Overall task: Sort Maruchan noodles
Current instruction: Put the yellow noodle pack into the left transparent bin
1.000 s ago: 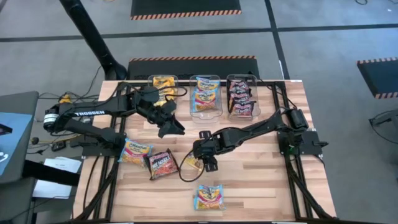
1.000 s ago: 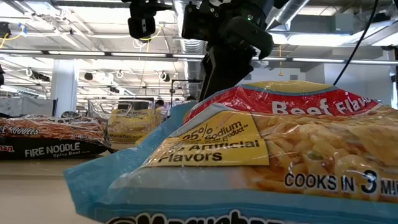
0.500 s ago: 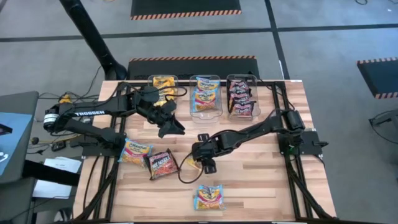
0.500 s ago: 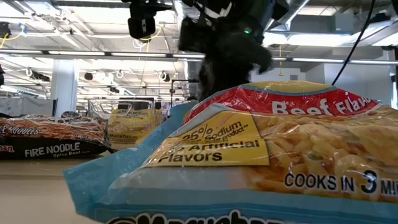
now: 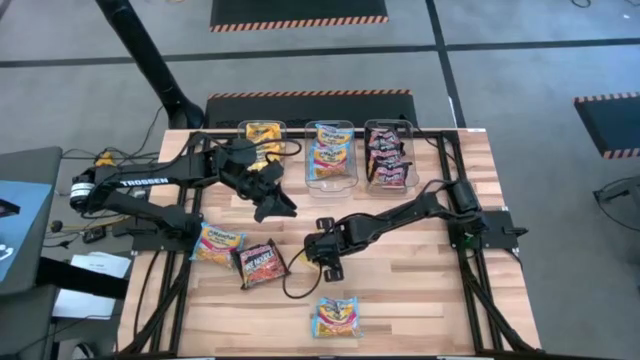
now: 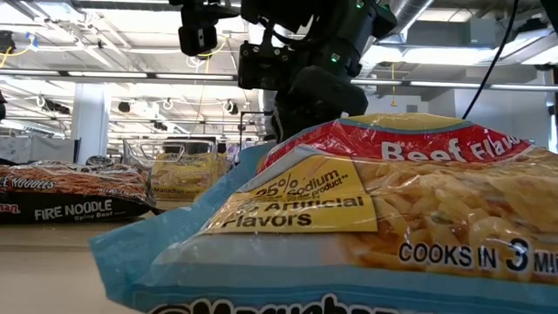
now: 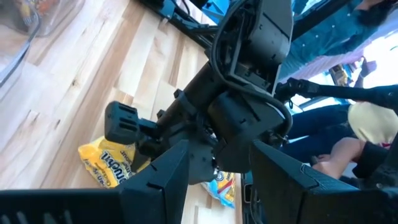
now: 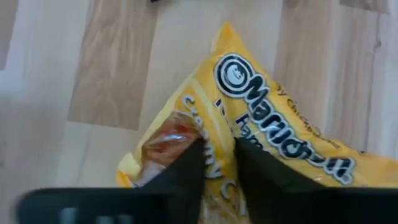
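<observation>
A yellow Maruchan noodle packet (image 8: 273,143) lies flat on the wooden table (image 5: 400,290) near its middle, with my right gripper (image 8: 219,168) down on it and shut on its wrapper. In the high view the gripper (image 5: 328,260) covers most of that packet (image 5: 303,260). My left gripper (image 5: 280,207) hangs open above the table left of centre, holding nothing. Loose on the table lie a yellow-and-blue packet (image 5: 218,242), a black-red packet (image 5: 260,263) and a light blue packet (image 5: 337,316). My right gripper pinches a raised ridge of the yellow packet's wrapper (image 8: 219,149) between its two fingers, on the printed face. The fingers (image 8: 186,168) come from above, slanting down. The packet still lies on the table.
Three clear bins stand along the far edge: one with yellow packets (image 5: 262,133), one with light blue packets (image 5: 330,155), one with black-red packets (image 5: 388,155). The light blue packet (image 6: 349,218) fills the low view's foreground. A person sits beyond the table (image 7: 348,143).
My right gripper has come down and a little toward the table's left, onto the yellow packet. The packet has stayed on the table.
</observation>
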